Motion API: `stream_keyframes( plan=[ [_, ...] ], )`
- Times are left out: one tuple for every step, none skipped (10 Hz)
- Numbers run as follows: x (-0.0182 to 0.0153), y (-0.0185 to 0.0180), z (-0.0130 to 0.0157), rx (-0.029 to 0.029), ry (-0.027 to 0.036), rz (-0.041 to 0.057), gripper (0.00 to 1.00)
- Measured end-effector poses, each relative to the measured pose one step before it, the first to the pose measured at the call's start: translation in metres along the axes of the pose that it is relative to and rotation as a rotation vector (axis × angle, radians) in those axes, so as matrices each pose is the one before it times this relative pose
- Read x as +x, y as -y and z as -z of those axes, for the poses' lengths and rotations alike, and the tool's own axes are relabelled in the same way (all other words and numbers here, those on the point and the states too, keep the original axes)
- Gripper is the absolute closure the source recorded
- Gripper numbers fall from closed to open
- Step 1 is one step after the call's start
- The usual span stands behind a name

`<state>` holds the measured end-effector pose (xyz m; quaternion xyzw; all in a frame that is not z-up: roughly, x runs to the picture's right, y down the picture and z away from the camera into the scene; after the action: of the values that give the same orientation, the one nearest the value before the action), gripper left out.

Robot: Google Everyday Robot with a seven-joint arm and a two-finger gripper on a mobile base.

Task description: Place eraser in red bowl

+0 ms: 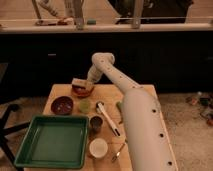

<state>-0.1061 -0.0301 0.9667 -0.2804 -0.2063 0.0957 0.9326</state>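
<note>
The red bowl (pixel 81 92) stands at the back left of the wooden table (pixel 142 92). Just above its rim is the eraser (pixel 78 82), a small block with its pale tan face up. My gripper (pixel 86 83) comes in from the right at the end of the long white arm (pixel 135 110) and is shut on the eraser's right end. The eraser hangs over the bowl, and I cannot tell whether it touches the bowl.
A darker maroon bowl (pixel 62 105) sits in front of the red one, with a pale green cup (pixel 84 105) beside it. A green tray (pixel 52 141) fills the front left. Near the arm are a dark cup (pixel 95 123), a white cup (pixel 98 147) and a white-handled utensil (pixel 108 118).
</note>
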Motion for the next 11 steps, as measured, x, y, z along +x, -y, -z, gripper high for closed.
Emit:
stream_keyframes(
  plan=[
    [0.00245, 0.00088, -0.00078, -0.00704, -0.00891, -0.00558, 0.96],
    [-0.00013, -0.00011, -0.00062, -0.00327, -0.00316, -0.00028, 0.96],
    [-0.00111, -0.00019, -0.00045, -0.00049, 0.00022, 0.0013, 0.96],
    [0.00013, 0.00004, 0.00004, 0.00008, -0.0001, -0.00014, 0.96],
    [0.00131, 0.00027, 0.00047, 0.00075, -0.00064, -0.00135, 0.96],
    [0.00086, 0.00027, 0.00036, 0.00066, -0.00074, -0.00079, 0.96],
    [0.00039, -0.00021, -0.00053, -0.00067, -0.00051, -0.00024, 0.96],
    [-0.00013, -0.00037, -0.00095, -0.00109, -0.00028, 0.00035, 0.96],
    [-0.00008, 0.00001, 0.00009, 0.00005, 0.00012, 0.00004, 0.96],
    [0.00042, 0.00006, 0.0001, 0.00015, -0.00026, -0.00044, 0.96],
    [0.00038, 0.00008, 0.0001, 0.00022, -0.00026, -0.00031, 0.96]
  ],
)
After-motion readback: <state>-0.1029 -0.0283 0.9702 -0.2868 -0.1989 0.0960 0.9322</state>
